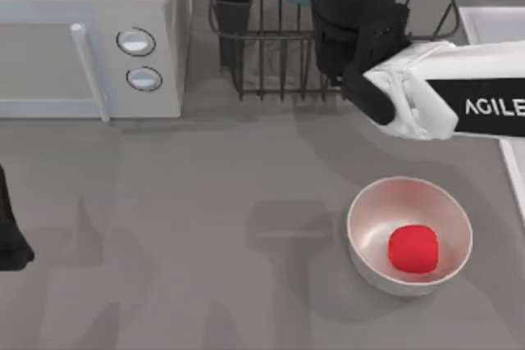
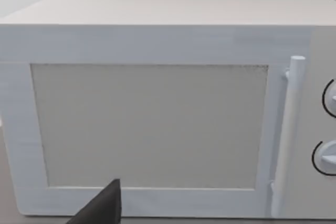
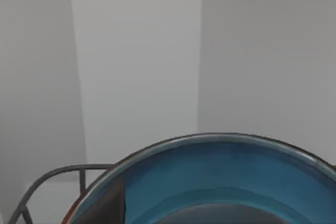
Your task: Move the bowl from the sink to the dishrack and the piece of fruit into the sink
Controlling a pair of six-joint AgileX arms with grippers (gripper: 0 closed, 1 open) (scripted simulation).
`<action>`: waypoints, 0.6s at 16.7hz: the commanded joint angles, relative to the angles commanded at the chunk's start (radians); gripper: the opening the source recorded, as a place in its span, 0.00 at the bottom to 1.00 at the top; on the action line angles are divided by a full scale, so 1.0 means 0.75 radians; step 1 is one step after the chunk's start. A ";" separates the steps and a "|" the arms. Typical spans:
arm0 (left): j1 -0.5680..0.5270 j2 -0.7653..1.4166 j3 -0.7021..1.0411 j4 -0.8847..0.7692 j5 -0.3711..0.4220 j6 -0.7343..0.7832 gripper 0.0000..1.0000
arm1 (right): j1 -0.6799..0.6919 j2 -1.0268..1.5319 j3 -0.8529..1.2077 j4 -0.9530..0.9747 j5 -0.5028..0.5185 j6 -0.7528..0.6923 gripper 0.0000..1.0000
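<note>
Closest to us on the surface sits the piece of fruit point(image 1: 413, 247), a small red lump lying inside the white bowl point(image 1: 369, 202), well short of our right jaws point(image 1: 349, 34) and a long way in front of them. We judge it light and a little soft, rounded enough to roll, so a gentle pinch across its flatter sides from straight above should suit, keeping clear of the white bowl's glossy wall. Further on, our right arm reaches over the dishrack point(image 1: 262, 63), and the right wrist view has the bowl point(image 3: 220, 182) right up under the jaws, its teal inside and thin rim just beside a dark finger point(image 3: 110, 203); whether the jaws are clamped on that rim we cannot tell. The bowl looks stiff, smooth and slippery, likely breakable, so the rim is the place to hold it, and it wants lowering between the bars, not dropping. The sink point(image 1: 492, 22) shows beyond the jaws at the right edge. Our left arm point(image 1: 12, 235) waits parked at the left edge, facing the microwave point(image 2: 157, 103).
</note>
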 joint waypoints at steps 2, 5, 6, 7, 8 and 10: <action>0.000 0.000 0.000 0.000 0.000 0.000 1.00 | -0.030 -0.070 -0.066 -0.012 -0.051 -0.002 1.00; 0.000 0.000 0.000 0.000 0.000 0.000 1.00 | -0.109 -0.281 -0.260 -0.060 -0.188 -0.003 1.00; 0.000 0.000 0.000 0.000 0.000 0.000 1.00 | -0.142 -0.379 -0.345 -0.086 -0.244 -0.002 1.00; 0.000 0.000 0.000 0.000 0.000 0.000 1.00 | -0.178 -0.491 -0.438 -0.118 -0.303 -0.001 1.00; 0.000 0.000 0.000 0.000 0.000 0.000 1.00 | -0.216 -0.617 -0.537 -0.155 -0.362 0.002 1.00; 0.000 0.000 0.000 0.000 0.000 0.000 1.00 | -0.298 -0.906 -0.746 -0.245 -0.480 0.009 1.00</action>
